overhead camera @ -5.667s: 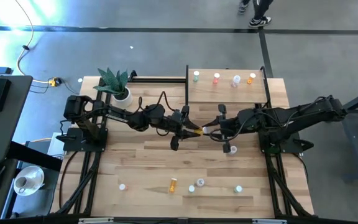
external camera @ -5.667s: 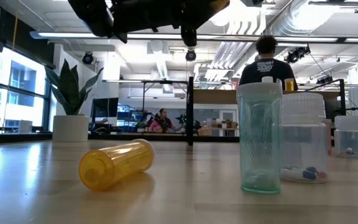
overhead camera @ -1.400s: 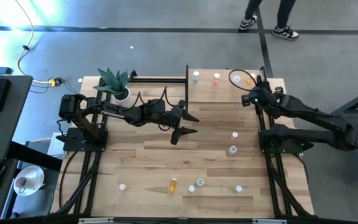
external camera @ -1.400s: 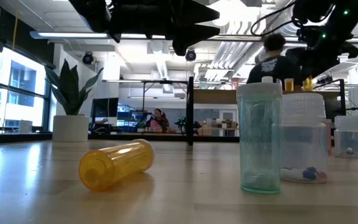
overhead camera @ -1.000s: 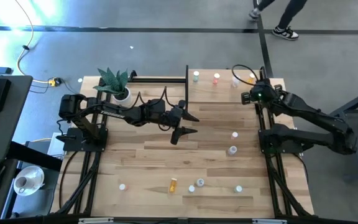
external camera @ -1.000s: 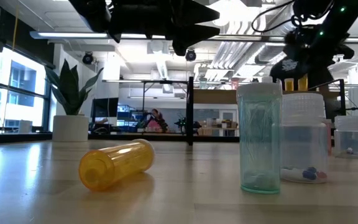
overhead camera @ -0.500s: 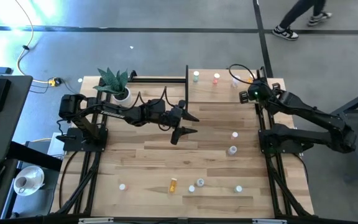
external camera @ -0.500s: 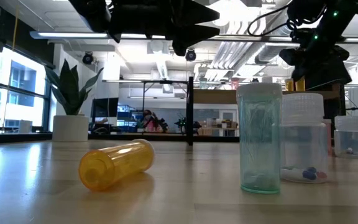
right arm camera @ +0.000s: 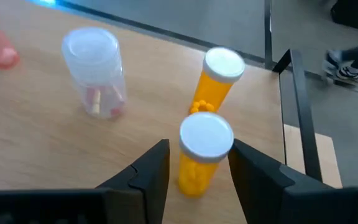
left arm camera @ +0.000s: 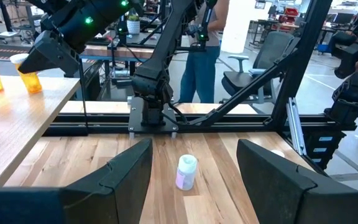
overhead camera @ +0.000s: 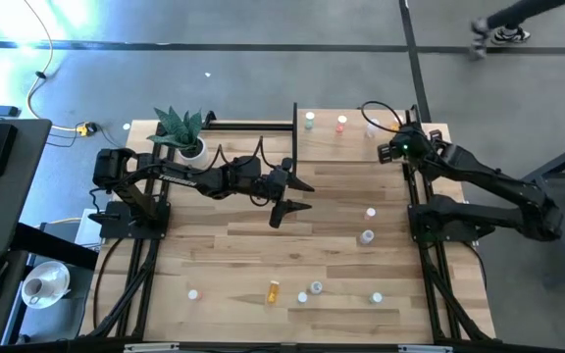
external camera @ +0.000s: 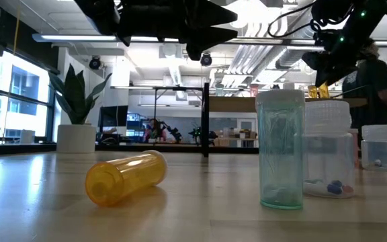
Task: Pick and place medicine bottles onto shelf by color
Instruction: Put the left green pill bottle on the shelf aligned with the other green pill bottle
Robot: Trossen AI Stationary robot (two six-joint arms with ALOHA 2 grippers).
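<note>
On the shelf (overhead camera: 356,157) at the far right stand a green bottle (overhead camera: 309,120) and a red one (overhead camera: 341,123). My right gripper (right arm camera: 197,155) hangs over the shelf's right end (overhead camera: 397,135), open. Its fingers stand on either side of an orange medicine bottle (right arm camera: 194,171) with a white cap. That bottle stands on its base on the shelf. A second orange bottle (right arm camera: 215,84) and a clear one (right arm camera: 95,71) stand just beyond. My left gripper (overhead camera: 300,194) hovers open above the table's middle with nothing between its fingers. My right gripper's fingers (right arm camera: 151,168) come slanting down from the near side and flank the orange bottle's capped top (right arm camera: 206,137). Whether either finger touches the bottle, I cannot tell. The bottle stands on the shelf, leaning slightly.
Loose bottles stand on the table at the right (overhead camera: 369,212) (overhead camera: 366,236). Several more sit along the near edge, among them an orange one lying on its side (overhead camera: 273,290). A potted plant (overhead camera: 192,147) stands at the far left. A person walks beyond the table (overhead camera: 518,15).
My right gripper has moved from the table's middle to over the shelf's right end. The orange bottle has stayed in place.
</note>
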